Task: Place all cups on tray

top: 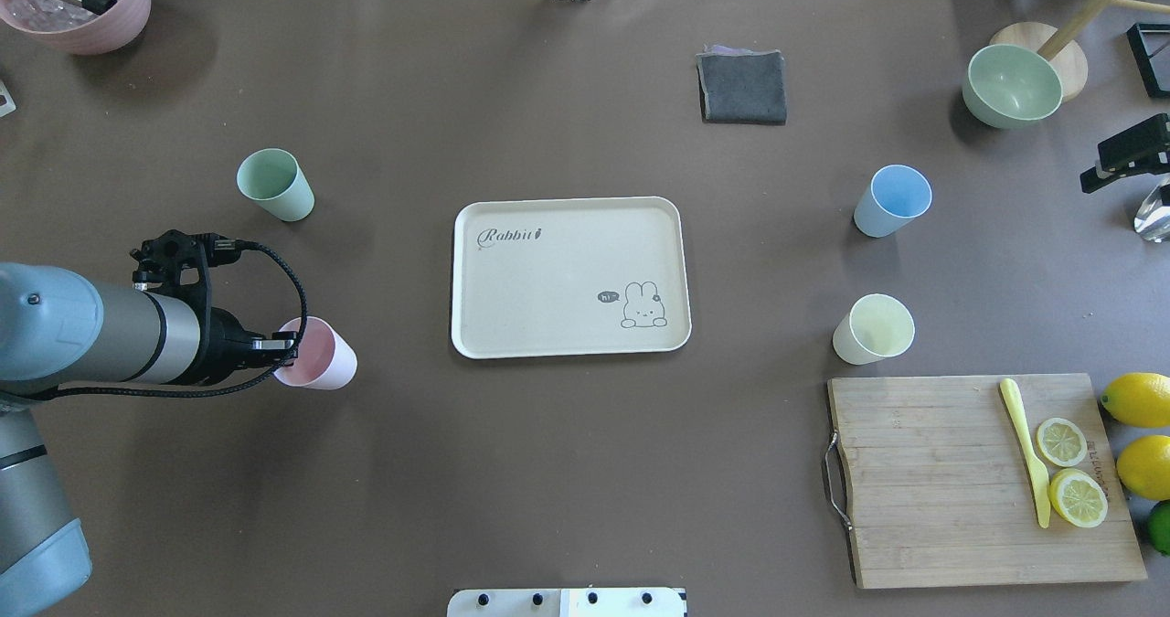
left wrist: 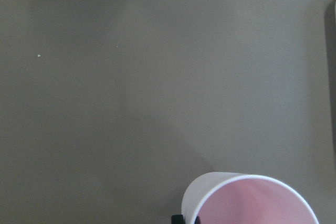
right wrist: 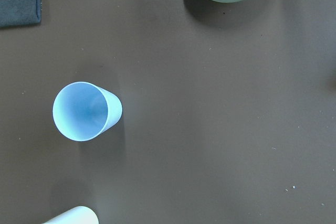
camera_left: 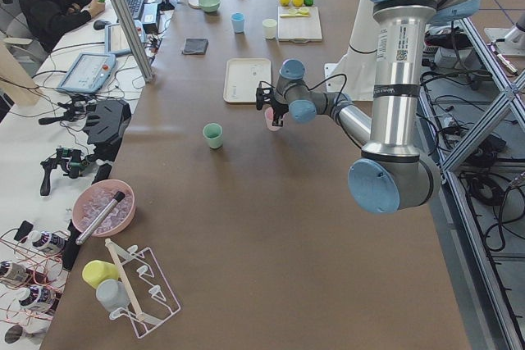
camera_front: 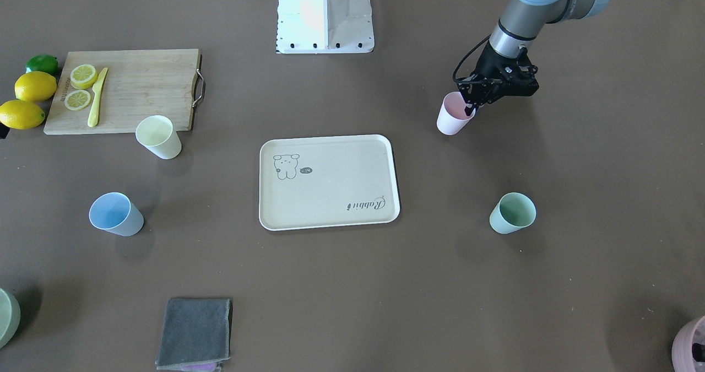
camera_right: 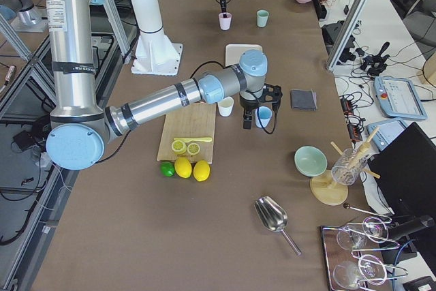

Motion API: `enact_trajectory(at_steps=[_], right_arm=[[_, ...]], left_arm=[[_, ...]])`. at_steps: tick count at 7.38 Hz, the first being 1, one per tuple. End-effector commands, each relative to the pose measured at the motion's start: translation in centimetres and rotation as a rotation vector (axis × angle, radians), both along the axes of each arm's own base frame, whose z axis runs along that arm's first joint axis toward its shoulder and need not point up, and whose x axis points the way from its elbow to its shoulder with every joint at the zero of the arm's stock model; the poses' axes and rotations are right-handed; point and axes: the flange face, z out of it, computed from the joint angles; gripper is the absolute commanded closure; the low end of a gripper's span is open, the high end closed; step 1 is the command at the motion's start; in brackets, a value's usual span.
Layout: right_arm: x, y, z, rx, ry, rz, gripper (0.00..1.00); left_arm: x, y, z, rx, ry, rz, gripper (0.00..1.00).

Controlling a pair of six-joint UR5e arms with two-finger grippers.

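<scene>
The cream tray [top: 567, 279] lies mid-table with nothing on it. My left gripper [top: 285, 350] is shut on the rim of the pink cup [top: 322, 361], left of the tray. That cup fills the bottom of the left wrist view [left wrist: 252, 203], where a black fingertip [left wrist: 178, 219] sits against its outer wall. I cannot tell whether the cup is lifted. The mint green cup [top: 274, 185], light blue cup [top: 891, 199] and pale yellow cup [top: 873, 329] stand upright on the table. My right gripper [camera_right: 253, 115] hangs over the blue cup [right wrist: 84, 111]; it is wide open.
A wooden cutting board [top: 960, 480] with lemon slices and a yellow knife lies at the near right, with whole lemons [top: 1138, 398] beside it. A grey cloth [top: 742, 87], a pale green bowl [top: 1010, 85] and a mauve pot [top: 78, 0] stand along the far side.
</scene>
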Motion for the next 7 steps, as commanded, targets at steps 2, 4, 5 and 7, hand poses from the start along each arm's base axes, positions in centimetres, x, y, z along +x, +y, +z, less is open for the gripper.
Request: enact_trajectory(at_steps=[2,4,5,7], right_arm=[[-3.9,1.2,-1.4,-0.034,0.037,0.010,0.00],[-7.0,2.5,-2.4,-0.043,0.007,0.022,0.00],[-8.9,3.6,-2.2,-0.031,-0.003,0.036,0.00],[-13.3,5.4,-3.5,-0.063,0.007,0.055,0.00]], left_arm=[[5.3,-3.4,-15.2,-0.095,-0.022,-0.051,1.00],[9.8,-4.7,-17.8,-0.108,-0.025,-0.074,1.00],[11.3,-5.1,-17.9,-0.111,-0.037,-0.071,1.00],[12.4,-5.8,-17.8,-0.112,-0.051,-0.069,1.00]])
